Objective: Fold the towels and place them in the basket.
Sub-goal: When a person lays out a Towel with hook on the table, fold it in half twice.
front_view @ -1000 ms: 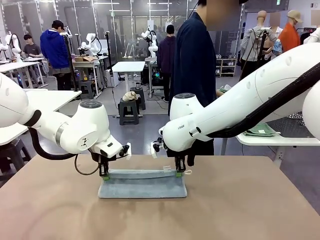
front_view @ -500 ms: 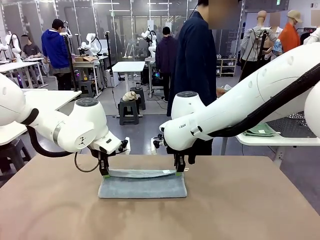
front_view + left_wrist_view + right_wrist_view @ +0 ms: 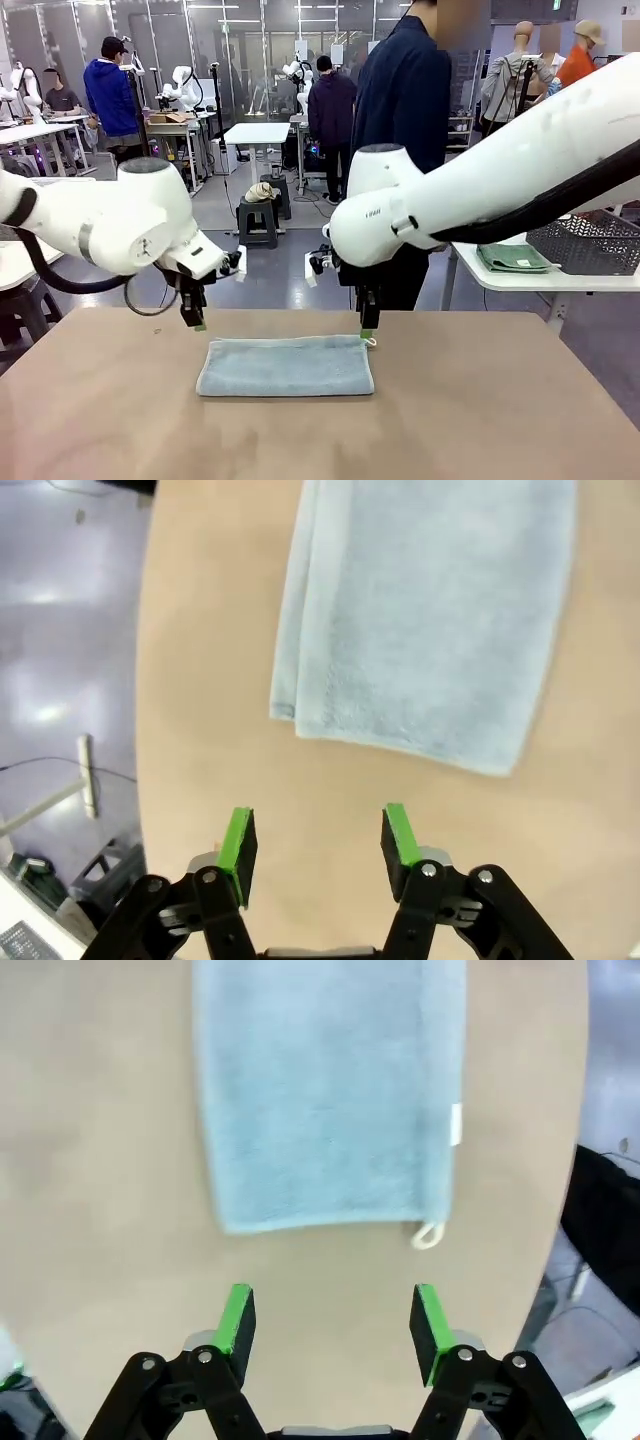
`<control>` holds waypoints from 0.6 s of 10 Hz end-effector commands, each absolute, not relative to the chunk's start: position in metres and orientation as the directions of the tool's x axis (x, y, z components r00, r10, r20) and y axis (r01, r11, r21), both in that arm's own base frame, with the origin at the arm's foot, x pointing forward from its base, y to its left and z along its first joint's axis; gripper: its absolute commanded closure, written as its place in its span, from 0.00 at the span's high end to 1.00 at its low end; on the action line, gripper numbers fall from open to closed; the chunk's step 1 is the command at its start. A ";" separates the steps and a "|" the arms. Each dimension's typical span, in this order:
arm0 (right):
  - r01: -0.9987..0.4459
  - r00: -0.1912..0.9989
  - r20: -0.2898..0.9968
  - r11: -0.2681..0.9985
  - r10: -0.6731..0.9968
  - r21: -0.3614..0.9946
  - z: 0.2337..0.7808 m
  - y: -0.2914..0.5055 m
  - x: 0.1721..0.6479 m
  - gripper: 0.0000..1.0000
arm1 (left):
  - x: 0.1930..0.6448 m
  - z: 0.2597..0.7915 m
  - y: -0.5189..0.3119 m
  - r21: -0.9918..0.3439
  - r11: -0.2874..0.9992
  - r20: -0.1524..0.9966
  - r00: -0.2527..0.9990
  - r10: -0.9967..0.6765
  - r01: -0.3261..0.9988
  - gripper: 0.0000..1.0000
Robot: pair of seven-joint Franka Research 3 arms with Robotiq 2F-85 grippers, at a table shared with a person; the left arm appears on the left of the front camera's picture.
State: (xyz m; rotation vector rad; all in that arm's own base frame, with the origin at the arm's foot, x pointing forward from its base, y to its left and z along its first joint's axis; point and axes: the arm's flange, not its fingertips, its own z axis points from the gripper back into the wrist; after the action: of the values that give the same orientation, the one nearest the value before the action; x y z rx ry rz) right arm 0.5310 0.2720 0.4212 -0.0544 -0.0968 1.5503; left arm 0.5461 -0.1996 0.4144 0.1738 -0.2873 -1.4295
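Note:
The pale blue towel [image 3: 286, 365] lies folded flat on the brown table [image 3: 500, 420], its white loop at the far right corner [image 3: 428, 1236]. My left gripper [image 3: 196, 325] hangs open well above the table off the towel's far left corner, nothing between its green pads [image 3: 239, 842]; the towel [image 3: 430, 620] lies ahead of it. My right gripper [image 3: 367, 331] hovers open above the far right corner, looking down on the towel [image 3: 325, 1090]. A green towel [image 3: 512, 258] lies folded on the white side table at right, beside the dark grey lattice basket [image 3: 588, 241].
A person in dark clothes [image 3: 405, 120] stands at the far side of the table, behind my right arm. The white side table [image 3: 560, 281] stands at the right. Bare tabletop stretches in front of the towel and to both sides.
Both grippers have let go of the towel's far edge, opened and risen. The lifted edge has dropped flat onto the towel. The left gripper has drifted slightly left.

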 end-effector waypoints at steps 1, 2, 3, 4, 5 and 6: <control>-0.989 0.142 0.074 0.145 0.987 -0.032 0.451 0.255 0.484 0.78 | 0.511 0.446 -0.166 0.236 0.096 0.140 0.064 -0.988 0.967 0.65; -0.970 0.242 0.114 0.239 0.964 0.034 0.458 0.252 0.467 0.78 | 0.502 0.455 -0.153 0.215 0.098 0.200 0.054 -0.978 0.972 0.65; -0.970 0.243 0.137 0.242 0.960 0.023 0.462 0.248 0.449 0.78 | 0.496 0.460 -0.135 0.198 0.115 0.261 0.061 -0.963 0.974 0.65; -0.974 0.227 0.140 0.224 0.964 0.037 0.464 0.246 0.434 0.78 | 0.492 0.462 -0.114 0.167 0.141 0.320 0.082 -0.944 0.976 0.65; -0.976 0.219 0.141 0.215 0.966 0.044 0.466 0.245 0.423 0.78 | 0.490 0.461 -0.092 0.116 0.147 0.404 0.088 -0.911 0.982 0.65; -0.981 0.194 0.143 0.187 0.971 0.060 0.467 0.244 0.418 0.78 | 0.490 0.458 -0.067 0.071 0.143 0.497 0.089 -0.863 0.987 0.65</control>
State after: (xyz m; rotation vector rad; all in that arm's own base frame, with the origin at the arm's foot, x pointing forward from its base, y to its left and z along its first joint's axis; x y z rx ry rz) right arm 0.4253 0.2480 0.4695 0.1302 -0.0732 1.3555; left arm 0.4933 -0.0901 0.4642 -0.1896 -0.4576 -1.4131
